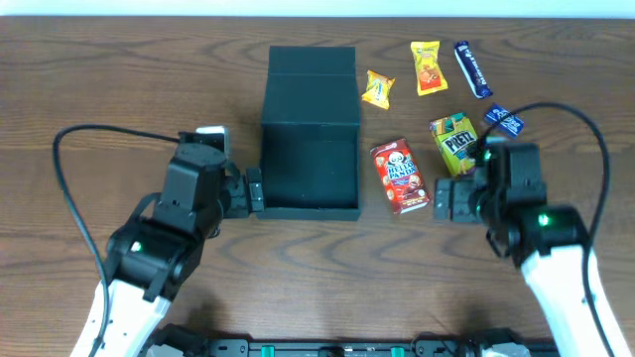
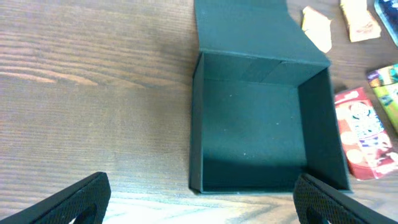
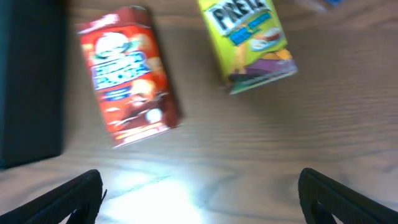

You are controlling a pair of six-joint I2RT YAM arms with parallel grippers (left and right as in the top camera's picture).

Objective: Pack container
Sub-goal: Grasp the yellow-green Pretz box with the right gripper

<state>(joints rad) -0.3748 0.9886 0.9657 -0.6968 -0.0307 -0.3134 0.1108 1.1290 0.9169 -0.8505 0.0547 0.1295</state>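
The container sits at the centre of the overhead frame on the wooden surface. Its flap lid is folded back toward the top edge, and the left wrist view shows its cavity empty. Nothing is packed yet, so every risk lies ahead. The left end effector is at the container's left wall near the lower corner, fingers spread and holding nothing. Whether it touches the wall I cannot tell, but a light cardboard box would likely slide or turn at a nudge, and the drop target would shift with it. To the right of the container lies the red Hello Panda box, slightly skewed. The right end effector is just beside its lower right corner, fingers apart and empty. In the right wrist view the red box sits left of centre between the fingers. Closing from here would probably catch one edge and spin it rather than seize it. The green Pretz box is close by and could be pushed along. Further toward the upper right lie a yellow packet, an orange packet, a dark blue bar and a small blue packet. These look thin and flat, so the fingers could slip off them. A boxed snack released too low could also strike the container's right wall.
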